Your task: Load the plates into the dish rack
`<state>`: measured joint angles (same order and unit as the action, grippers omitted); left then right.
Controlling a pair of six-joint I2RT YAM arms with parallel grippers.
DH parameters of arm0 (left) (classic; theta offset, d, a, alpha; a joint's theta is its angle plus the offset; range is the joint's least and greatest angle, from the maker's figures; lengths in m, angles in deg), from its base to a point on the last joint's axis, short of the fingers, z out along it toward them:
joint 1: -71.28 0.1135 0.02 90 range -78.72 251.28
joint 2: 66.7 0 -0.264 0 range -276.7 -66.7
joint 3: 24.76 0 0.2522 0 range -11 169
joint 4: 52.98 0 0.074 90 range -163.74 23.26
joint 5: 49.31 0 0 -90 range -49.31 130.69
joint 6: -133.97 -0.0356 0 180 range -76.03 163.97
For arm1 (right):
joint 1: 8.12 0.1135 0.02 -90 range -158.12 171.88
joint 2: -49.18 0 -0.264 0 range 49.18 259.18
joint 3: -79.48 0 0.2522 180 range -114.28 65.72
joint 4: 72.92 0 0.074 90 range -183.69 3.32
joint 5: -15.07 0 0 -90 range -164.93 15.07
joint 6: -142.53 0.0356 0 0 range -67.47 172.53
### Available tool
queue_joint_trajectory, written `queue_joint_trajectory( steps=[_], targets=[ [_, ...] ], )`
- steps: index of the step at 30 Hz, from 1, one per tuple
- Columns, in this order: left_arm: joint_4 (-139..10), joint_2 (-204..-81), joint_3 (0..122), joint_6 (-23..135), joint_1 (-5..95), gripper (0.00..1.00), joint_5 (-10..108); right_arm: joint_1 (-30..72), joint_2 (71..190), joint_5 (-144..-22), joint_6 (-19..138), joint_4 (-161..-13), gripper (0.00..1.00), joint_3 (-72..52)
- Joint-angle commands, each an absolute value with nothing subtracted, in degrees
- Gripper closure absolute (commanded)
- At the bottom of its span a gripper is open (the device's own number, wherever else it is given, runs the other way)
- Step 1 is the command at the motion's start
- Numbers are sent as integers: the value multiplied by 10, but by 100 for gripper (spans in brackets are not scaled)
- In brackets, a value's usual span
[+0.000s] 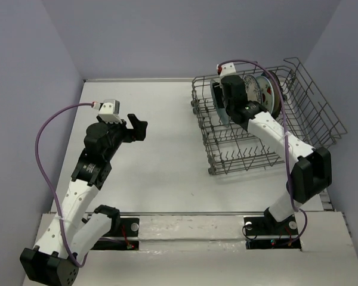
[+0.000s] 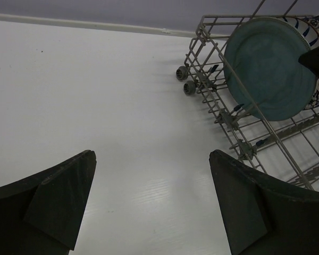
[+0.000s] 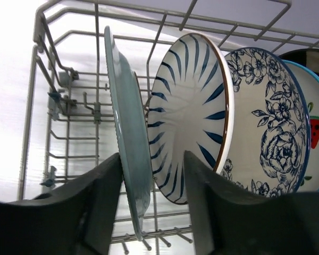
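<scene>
The grey wire dish rack point(image 1: 313, 116) stands at the far right of the table. Several plates stand upright in it. In the right wrist view, from left to right, they are the teal plate point(image 3: 128, 122), the blue-and-white striped plate point(image 3: 194, 106), the blue floral plate point(image 3: 266, 133) and the white red-fruit plate point(image 3: 316, 143). My right gripper point(image 3: 152, 155) is open. Its jaws straddle the teal plate's lower rim: the left finger is against the plate, and the right finger stands apart from it. My left gripper point(image 2: 151, 154) is open and empty above the bare table, left of the rack. The brown-rimmed plate is not clearly seen.
The rack point(image 2: 231, 119) has small wheels at its near-left corner and rows of tines on its front half. The white table point(image 1: 161, 173) lies between my left gripper point(image 1: 137, 126) and the rack. Grey walls close in the back and sides.
</scene>
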<state>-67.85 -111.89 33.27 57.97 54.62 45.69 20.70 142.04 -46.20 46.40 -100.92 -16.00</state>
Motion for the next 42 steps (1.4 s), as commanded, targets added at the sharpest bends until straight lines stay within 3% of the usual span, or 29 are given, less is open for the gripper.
queue_joint_trajectory(
  steps=[1,4,10,17,30,34,42],
  targets=[
    [-650,-1110,334,575,545,1,461,211,1376,-447,492,-1023,35,-211],
    [-648,-1108,333,574,546,1,464,211,1333,-507,518,-1034,16,-210],
    [-636,-1096,329,583,545,1,476,211,1181,-603,581,-1015,0,-141],
    [-608,-1077,322,600,545,1,506,211,993,-638,633,-945,0,-18],
    [-594,-1058,355,618,545,1,511,211,929,-658,649,-968,0,23],
    [-588,-1056,365,616,545,1,511,211,964,-663,619,-1005,0,3],
    [-601,-1041,322,591,546,1,487,216,1171,-651,561,-1079,4,-80]
  ],
)
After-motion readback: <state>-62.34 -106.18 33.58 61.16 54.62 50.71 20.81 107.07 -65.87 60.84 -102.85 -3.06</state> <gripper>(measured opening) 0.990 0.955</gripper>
